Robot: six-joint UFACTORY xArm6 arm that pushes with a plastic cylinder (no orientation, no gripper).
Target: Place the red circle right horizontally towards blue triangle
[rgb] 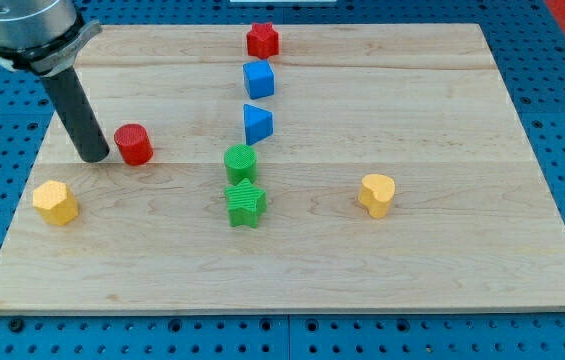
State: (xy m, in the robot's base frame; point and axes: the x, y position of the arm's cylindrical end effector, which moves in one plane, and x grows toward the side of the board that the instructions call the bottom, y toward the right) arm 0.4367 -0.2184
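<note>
The red circle (134, 144) is a short red cylinder on the wooden board (442, 120), left of centre. The blue triangle (258, 124) stands to its right, near the board's middle and slightly higher in the view. My tip (95, 157) rests on the board just left of the red circle, with a thin gap or light contact; I cannot tell which. The dark rod rises up and to the left from the tip.
A blue cube (259, 79) and a red star (262, 40) lie above the blue triangle. A green circle (241, 162) and green star (245, 203) sit below it. A yellow hexagon (56, 202) is at lower left, a yellow heart (376, 194) at right.
</note>
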